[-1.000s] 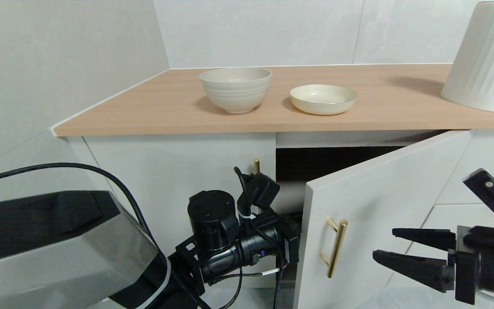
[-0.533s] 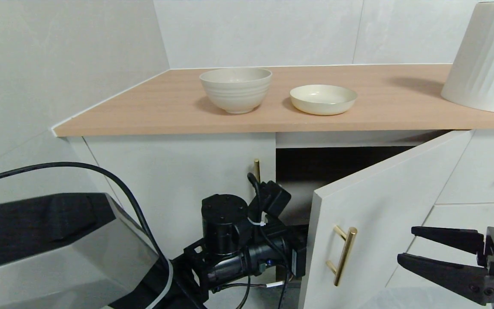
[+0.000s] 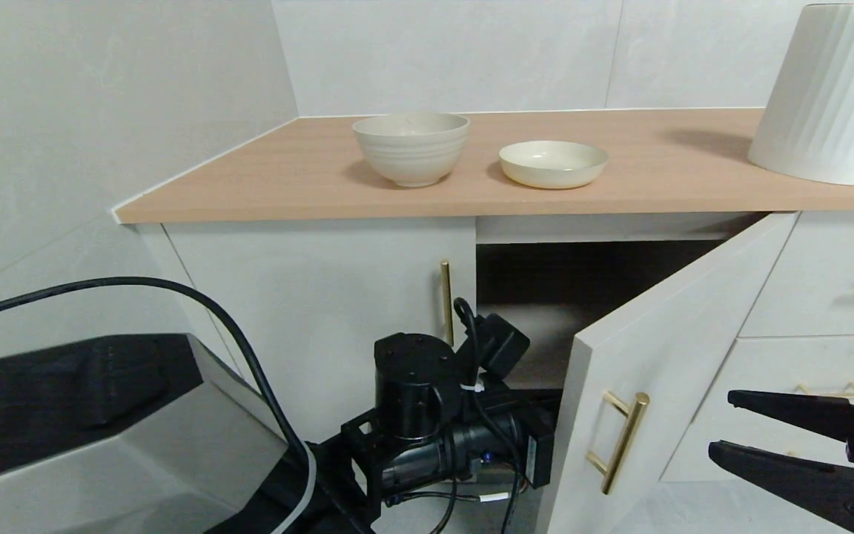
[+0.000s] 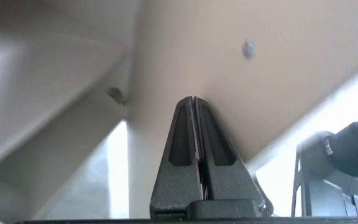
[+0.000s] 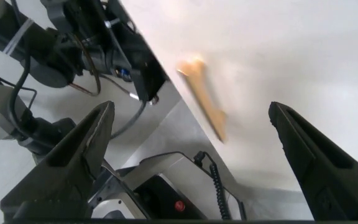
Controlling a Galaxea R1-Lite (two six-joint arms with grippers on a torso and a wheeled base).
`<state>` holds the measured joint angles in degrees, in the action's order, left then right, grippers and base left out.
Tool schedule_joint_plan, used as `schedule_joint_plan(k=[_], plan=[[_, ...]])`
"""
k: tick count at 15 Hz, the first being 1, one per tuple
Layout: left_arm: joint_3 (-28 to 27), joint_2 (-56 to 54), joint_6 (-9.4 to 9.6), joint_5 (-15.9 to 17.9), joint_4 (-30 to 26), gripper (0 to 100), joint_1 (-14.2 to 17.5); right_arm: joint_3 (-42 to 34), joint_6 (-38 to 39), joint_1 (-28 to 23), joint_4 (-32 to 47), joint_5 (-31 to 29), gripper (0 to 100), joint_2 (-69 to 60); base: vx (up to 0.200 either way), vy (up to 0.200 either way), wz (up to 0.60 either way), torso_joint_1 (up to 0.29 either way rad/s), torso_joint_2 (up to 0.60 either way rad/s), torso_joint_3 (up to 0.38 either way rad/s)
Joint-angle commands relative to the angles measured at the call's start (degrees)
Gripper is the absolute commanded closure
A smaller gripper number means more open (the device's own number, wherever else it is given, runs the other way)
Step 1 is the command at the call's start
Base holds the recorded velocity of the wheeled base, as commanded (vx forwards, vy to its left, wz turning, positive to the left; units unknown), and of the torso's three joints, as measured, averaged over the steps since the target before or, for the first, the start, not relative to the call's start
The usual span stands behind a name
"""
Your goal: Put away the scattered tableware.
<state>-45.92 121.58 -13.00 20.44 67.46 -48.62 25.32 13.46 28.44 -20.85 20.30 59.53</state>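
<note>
Head view: cabinet door (image 3: 657, 386) swings wider at 4 o'clock; left gripper (image 4: 193, 109) pressed together, right gripper (image 3: 723, 423) spread; bowl (image 3: 411, 148) can enter.

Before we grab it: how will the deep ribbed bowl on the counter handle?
Ribbed bowl looks like glazed ceramic: probably rigid, fairly heavy, breakable. Its smooth rounded wall could slip under a pinch. The base is narrower than the rim, so a high push might tip it.

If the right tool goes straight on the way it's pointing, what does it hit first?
Likely the brass bar handle on the open white cabinet door; the open right tool faces it, though depth is unclear.
</note>
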Motion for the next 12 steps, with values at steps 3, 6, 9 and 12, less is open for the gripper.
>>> schedule_joint_plan(k=[3,6,9,12], plan=[[-2.6,2.1,-0.01,-0.4,-0.9,100,-0.9,0.0,0.0,0.1,-0.1,0.0,0,-0.6,0.000,0.000,0.00,0.000,0.00,0.000],[-6.0,2.6,-0.01,-0.9,-4.4,100,-1.0,0.3,0.0,0.0,-0.1,0.0,0,-1.4,0.000,0.000,0.00,0.000,0.00,0.000],[-7.1,1.2,-1.86,-0.9,-7.1,100,-1.8,1.3,0.0,-0.4,-0.2,0.0,0,-2.3,0.000,0.000,0.00,0.000,0.00,0.000],[-9.3,-0.6,-5.46,-0.8,-10.8,100,-2.6,2.5,0.0,-1.7,-0.1,0.0,0,-3.7,0.000,0.000,0.00,0.000,0.00,0.000]])
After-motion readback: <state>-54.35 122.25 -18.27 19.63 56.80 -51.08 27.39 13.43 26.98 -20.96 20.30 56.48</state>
